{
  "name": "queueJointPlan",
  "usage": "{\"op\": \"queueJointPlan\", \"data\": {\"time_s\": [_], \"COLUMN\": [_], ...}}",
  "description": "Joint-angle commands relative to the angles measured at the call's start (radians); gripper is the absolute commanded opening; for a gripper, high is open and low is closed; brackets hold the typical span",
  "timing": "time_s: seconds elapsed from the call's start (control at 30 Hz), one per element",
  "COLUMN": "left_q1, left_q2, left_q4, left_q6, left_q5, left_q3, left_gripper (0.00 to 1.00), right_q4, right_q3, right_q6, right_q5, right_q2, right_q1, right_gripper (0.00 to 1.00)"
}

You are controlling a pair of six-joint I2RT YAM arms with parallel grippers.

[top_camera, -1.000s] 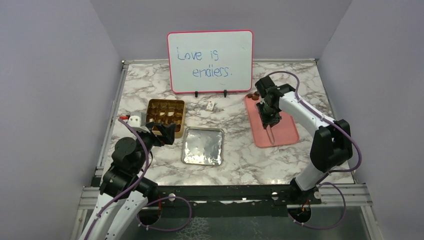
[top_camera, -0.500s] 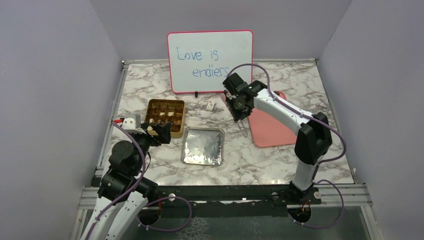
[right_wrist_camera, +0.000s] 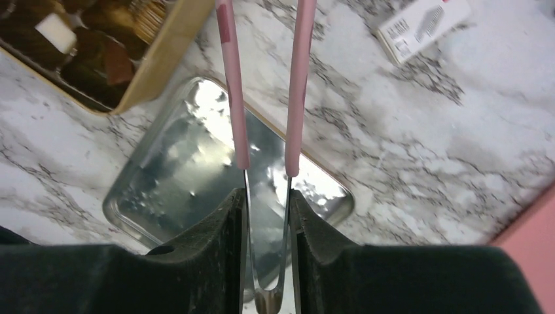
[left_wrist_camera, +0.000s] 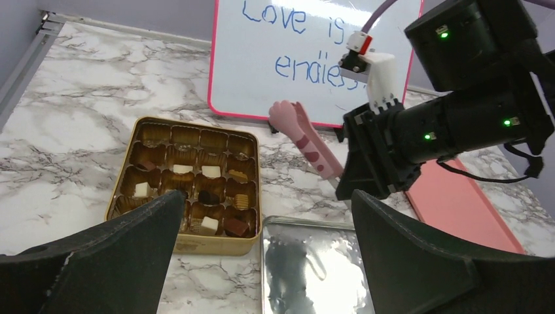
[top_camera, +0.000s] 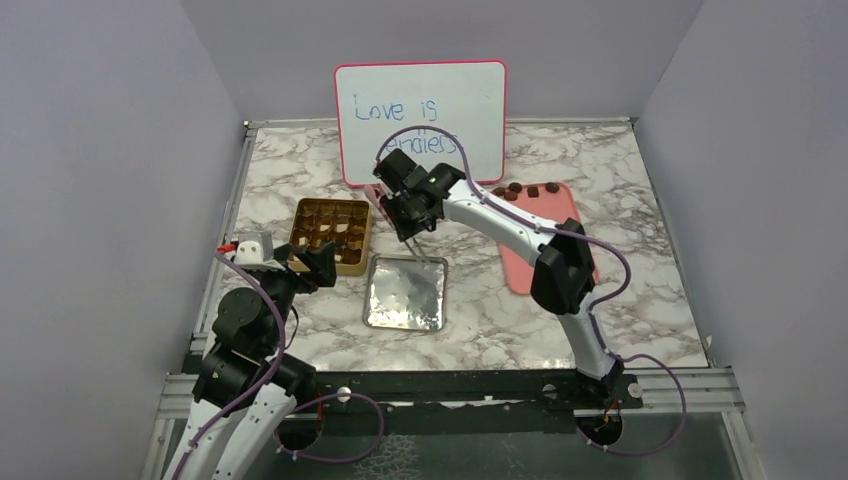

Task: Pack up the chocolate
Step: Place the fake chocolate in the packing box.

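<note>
Chocolate in two lots: dark, brown and cream pieces seated in cells of the gold tin, mostly toward its 6 o'clock rows, with several far cells bare; a few dark pieces loose at the 12 o'clock edge of the pink tray, toward 3 o'clock on the marble tabletop. Right hand narrowed around pink tongs, clamped on the metal shanks near their joined end, probably for squeezing the long arms with little travel; poised above the 12 o'clock edge of the silver lid, between tray and tin, apparently mid-carry; tong tips beyond the top of the right wrist view, any load there not discernible. Lid flat at 4 o'clock of the tin, likely parked clear of the cells pending closure. Left hand spread fully, holding nothing, hovering at 6 o'clock of the tin, seemingly out of the tongs' path. Whiteboard propped at 12 o'clock; white card flat on the marble beyond the lid.
</note>
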State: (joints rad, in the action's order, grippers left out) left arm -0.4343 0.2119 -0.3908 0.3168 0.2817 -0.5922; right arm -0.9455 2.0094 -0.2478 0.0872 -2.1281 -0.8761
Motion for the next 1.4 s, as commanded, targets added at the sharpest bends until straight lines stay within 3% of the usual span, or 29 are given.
{"op": "queueJointPlan", "data": {"time_s": [0.0,0.4,0.77,1.13,1.37], "left_q1": [-0.001,-0.001,-0.001,-0.001,-0.001], "left_q2": [-0.008,-0.002,-0.008,-0.007,0.01], "left_q4": [0.012,0.008,0.007,0.004,0.005], "left_q6": [0.004,0.004,0.006,0.006,0.011], "left_q5": [0.025,0.016,0.014,0.01,-0.003], "left_q3": [-0.014,-0.013,-0.01,-0.011,-0.01], "left_gripper": [0.99,0.99,0.99,0.99,0.99], "right_q4": [0.004,0.012,-0.015,-0.024,-0.002], "right_q3": [0.132,0.214,0.205,0.17,0.031], "right_q6": [0.016,0.019,0.02,0.026,0.031], "right_q5": [-0.043,-0.07,-0.045,-0.027,0.006], "right_q2": [-0.107,-0.202,-0.187,-0.132,0.0], "right_q1": [-0.036,-0.058,-0.058,-0.058,-0.058], "right_gripper": [0.31,0.31,0.34,0.36,0.36]}}
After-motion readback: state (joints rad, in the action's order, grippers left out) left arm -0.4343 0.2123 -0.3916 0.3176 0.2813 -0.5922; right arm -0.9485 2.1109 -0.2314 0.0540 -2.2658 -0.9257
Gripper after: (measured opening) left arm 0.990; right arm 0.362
